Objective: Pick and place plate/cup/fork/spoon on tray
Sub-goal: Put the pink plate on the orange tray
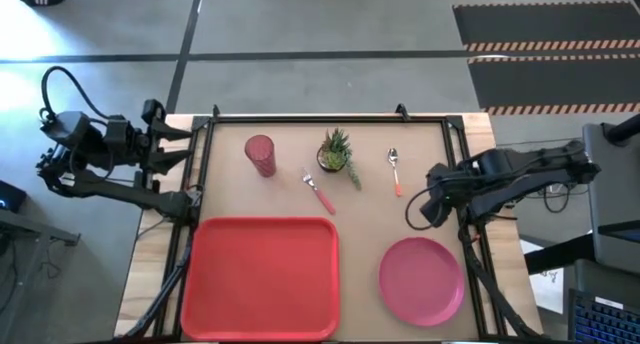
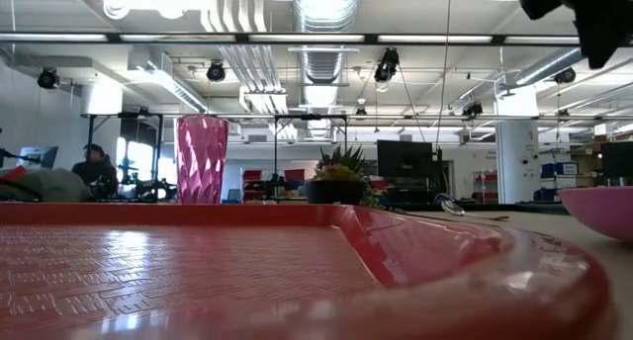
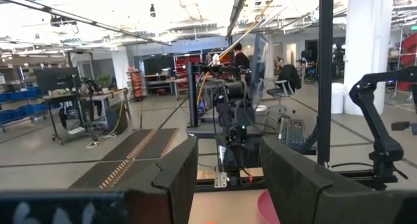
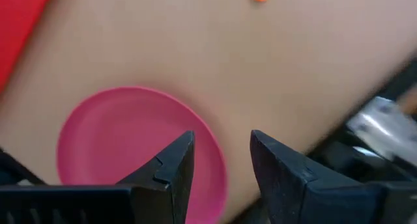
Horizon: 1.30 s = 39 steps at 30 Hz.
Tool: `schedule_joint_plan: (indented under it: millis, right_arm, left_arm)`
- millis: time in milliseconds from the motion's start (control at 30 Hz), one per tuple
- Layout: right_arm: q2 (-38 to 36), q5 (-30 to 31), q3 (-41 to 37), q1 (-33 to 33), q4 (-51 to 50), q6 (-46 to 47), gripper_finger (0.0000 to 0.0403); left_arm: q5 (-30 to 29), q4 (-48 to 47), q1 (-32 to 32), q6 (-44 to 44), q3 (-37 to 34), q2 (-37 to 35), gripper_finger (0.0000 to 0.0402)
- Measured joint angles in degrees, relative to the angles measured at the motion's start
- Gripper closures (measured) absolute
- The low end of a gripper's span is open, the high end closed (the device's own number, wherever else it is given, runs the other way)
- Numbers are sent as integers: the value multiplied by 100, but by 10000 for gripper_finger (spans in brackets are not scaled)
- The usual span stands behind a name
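Observation:
The red tray (image 1: pixel 260 279) lies at the table's near left, and the pink plate (image 1: pixel 420 279) lies flat at the near right. The red-pink cup (image 1: pixel 260 154) stands upright at the far left. The fork (image 1: pixel 318 191) and the orange-handled spoon (image 1: pixel 394 170) lie flat on either side of a potted plant. My right gripper (image 1: pixel 418 206) is open and empty above the table, just beyond the plate's far edge; its wrist view shows the plate (image 4: pixel 130 146) below the fingers. My left gripper (image 1: pixel 190 144) is open and empty at the table's left edge, raised.
A small green potted plant (image 1: pixel 337 154) stands between the fork and the spoon. A dark frame (image 1: pixel 300 117) runs along the table's far edge and down its sides. In the low view the tray's rim (image 2: pixel 445 261) fills the foreground.

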Motion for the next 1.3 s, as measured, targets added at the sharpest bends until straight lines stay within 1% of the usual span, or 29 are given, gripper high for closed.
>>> schedule_joint_plan:
  millis: [100, 200, 333, 433, 500, 700, 800, 1233, 1300]
  right_arm:
    - [-231, -128, -529, 3, 559, 14, 264]
    - [-282, -272, -1032, 3, 1051, 35, 260]
    - [-158, -590, -1558, 3, 1542, 33, 249]
    - [-5, -946, -1777, 19, 1593, 24, 240]
    - [134, -1123, -1834, 40, 1599, -33, 236]
    - [414, -1317, -1806, 60, 1671, -210, 234]
    - [582, -1558, -1810, 64, 1674, -333, 234]
    - [1697, -1634, -1819, 64, 2023, -1225, 234]
    - [1855, -1755, -1823, 64, 2158, -1347, 234]
  left_arm:
    - [0, 8, 0, 0, -13, 0, 252]
    - [2, 17, 1, 0, -13, 4, 252]
    - [2, 23, 0, 0, -11, 7, 252]
    - [2, 41, -1, 0, -11, -2, 252]
    - [0, 39, -1, 0, -11, -2, 252]
    - [1, 38, -1, -17, -12, -2, 252]
    - [2, 24, 1, -273, -23, -2, 252]
    - [1, 22, 1, -284, -37, -2, 252]
    - [2, 28, 0, -284, -37, -2, 252]
